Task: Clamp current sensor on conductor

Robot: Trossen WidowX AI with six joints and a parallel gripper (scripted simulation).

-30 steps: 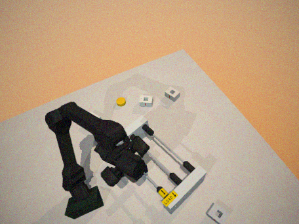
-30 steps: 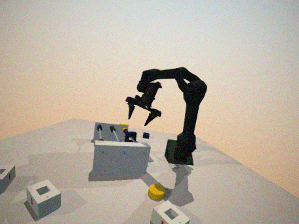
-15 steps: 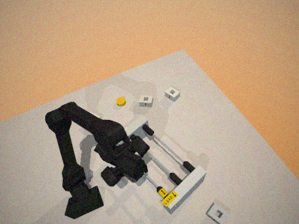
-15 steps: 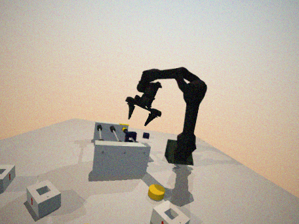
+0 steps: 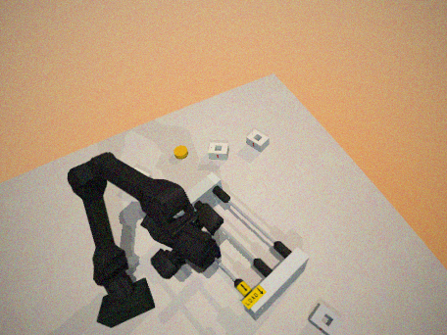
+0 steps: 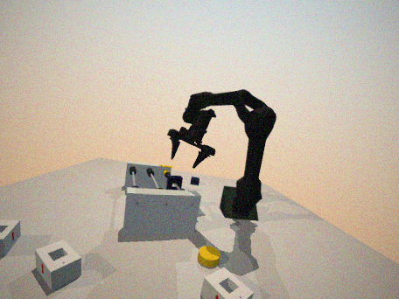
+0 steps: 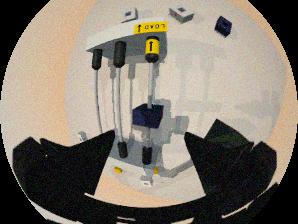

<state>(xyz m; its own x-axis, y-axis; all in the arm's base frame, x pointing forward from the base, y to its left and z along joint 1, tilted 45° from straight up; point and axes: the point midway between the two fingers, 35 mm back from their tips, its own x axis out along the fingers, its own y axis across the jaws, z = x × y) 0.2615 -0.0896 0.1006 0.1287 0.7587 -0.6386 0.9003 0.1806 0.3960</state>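
A dark blue sensor block (image 6: 175,181) (image 7: 148,116) sits around the LOAD conductor (image 7: 151,82) (image 5: 226,270), between the end walls. Its arrow does not show, and I cannot tell whether it is latched. In the top view the arm hides it. The yellow LOAD marker (image 5: 254,297) (image 7: 150,27) is on top of one end wall; a yellow sleeve with an arrow (image 5: 243,287) (image 7: 152,46) is on the conductor's end beside it. My gripper (image 6: 183,163) (image 7: 150,135) is wide open and empty, above the sensor and not touching it.
The rack's grey end walls (image 5: 284,279) (image 6: 162,214) hold two more conductors beside the LOAD one. Another dark blue block (image 6: 195,181) (image 7: 223,26) stands apart. White blocks (image 5: 218,151) (image 5: 258,140) (image 5: 323,318) and a yellow disc (image 5: 180,152) (image 6: 209,256) stand around the rack.
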